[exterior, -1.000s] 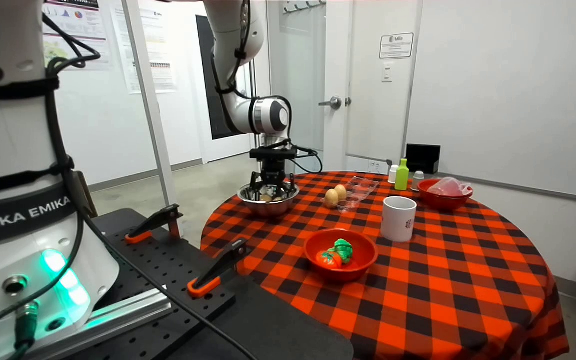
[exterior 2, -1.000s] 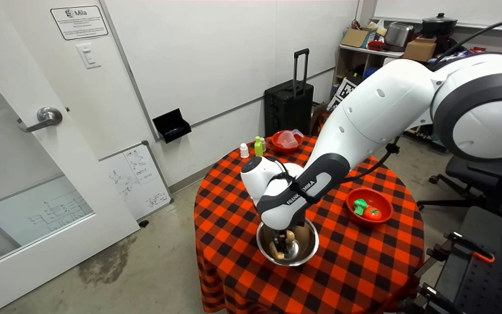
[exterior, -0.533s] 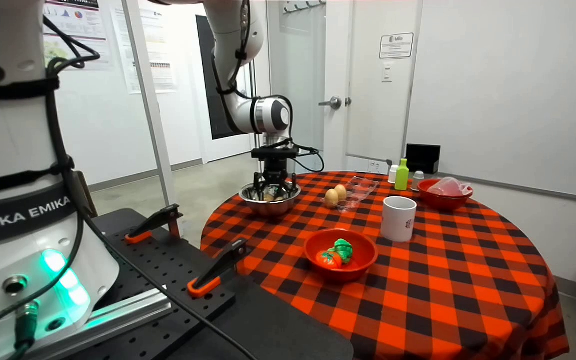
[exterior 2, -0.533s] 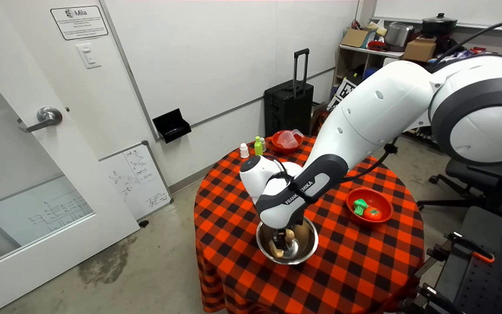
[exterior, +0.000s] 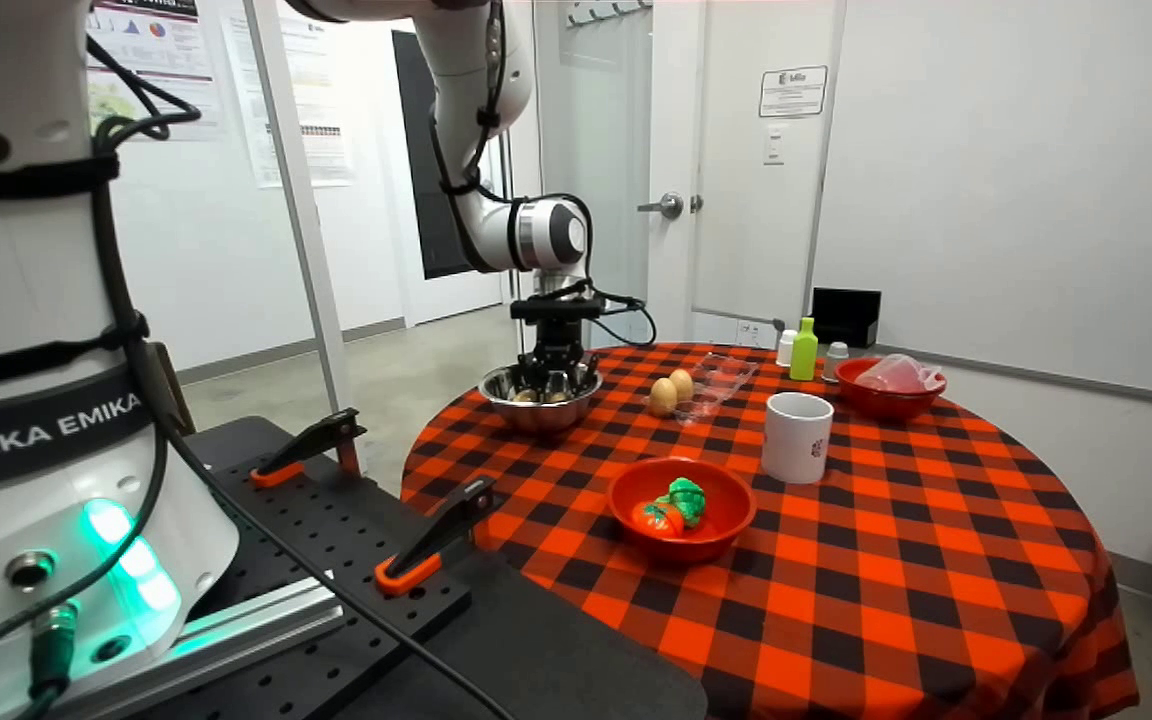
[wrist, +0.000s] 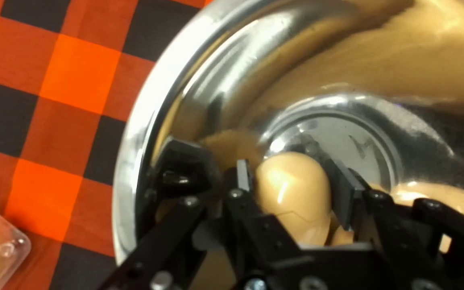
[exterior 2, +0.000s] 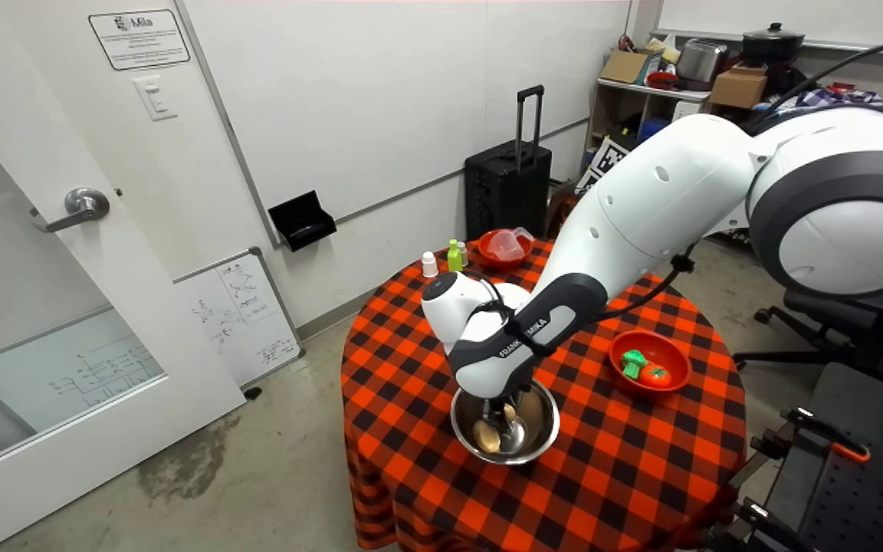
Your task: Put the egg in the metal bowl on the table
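The shiny metal bowl [exterior: 539,414] stands on the checkered table [exterior: 921,560], and my gripper [exterior: 544,384] reaches down inside it. In the wrist view a tan egg [wrist: 292,189] fills the space between my fingers, with the finger pads [wrist: 349,193] drawn in on both its sides; the jaws are shut on it. Another egg [wrist: 445,199] rests in the bowl to the right. From an exterior view, an egg [exterior 2: 487,436] shows beside the fingers, and a further one is partly hidden by the gripper. Two more eggs [exterior: 664,397] sit on the cloth outside the bowl.
A clear plastic carton [exterior: 726,378] lies beside the outside eggs. Nearby are a white mug [exterior: 796,440] and a red bowl [exterior: 636,470] with toy vegetables. Farther back stand a green bottle [exterior: 804,352], white shakers [exterior: 835,360] and another red bowl [exterior: 891,402].
The fingers, spread apart a second ago, have come together around the egg inside the bowl. The arm has shifted only slightly.
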You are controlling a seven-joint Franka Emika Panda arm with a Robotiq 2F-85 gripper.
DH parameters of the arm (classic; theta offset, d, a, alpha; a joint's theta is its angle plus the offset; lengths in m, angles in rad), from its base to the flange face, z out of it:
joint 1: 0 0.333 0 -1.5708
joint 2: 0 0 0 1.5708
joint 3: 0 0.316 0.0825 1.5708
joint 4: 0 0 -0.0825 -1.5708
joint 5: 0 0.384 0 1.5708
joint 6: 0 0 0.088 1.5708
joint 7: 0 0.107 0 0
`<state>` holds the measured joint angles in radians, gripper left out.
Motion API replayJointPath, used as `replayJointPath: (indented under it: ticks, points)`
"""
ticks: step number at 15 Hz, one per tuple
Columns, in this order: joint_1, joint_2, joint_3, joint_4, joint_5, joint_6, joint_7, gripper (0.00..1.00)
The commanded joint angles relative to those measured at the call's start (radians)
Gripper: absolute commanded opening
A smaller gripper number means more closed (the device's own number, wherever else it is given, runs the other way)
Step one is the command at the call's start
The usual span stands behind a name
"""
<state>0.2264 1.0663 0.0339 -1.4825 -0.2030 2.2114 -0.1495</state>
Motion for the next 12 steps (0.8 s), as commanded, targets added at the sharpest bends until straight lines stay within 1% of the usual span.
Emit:
replayJointPath:
  ticks: [1, 3, 7, 9, 12]
  points:
    - [0.015, 0.025, -0.012, 0.045, -0.026, -0.031, 0.034, 0.23]
    - [0.014, 0.011, -0.010, 0.029, -0.026, -0.023, 0.037, 0.23]
    - [0.007, -0.072, 0.014, -0.075, -0.027, 0.021, 0.011, 0.23]
    - [0.009, -0.141, 0.025, -0.158, -0.033, 0.055, 0.007, 0.23]
    - [0.035, -0.255, 0.015, -0.279, -0.058, 0.080, 0.052, 0.23]
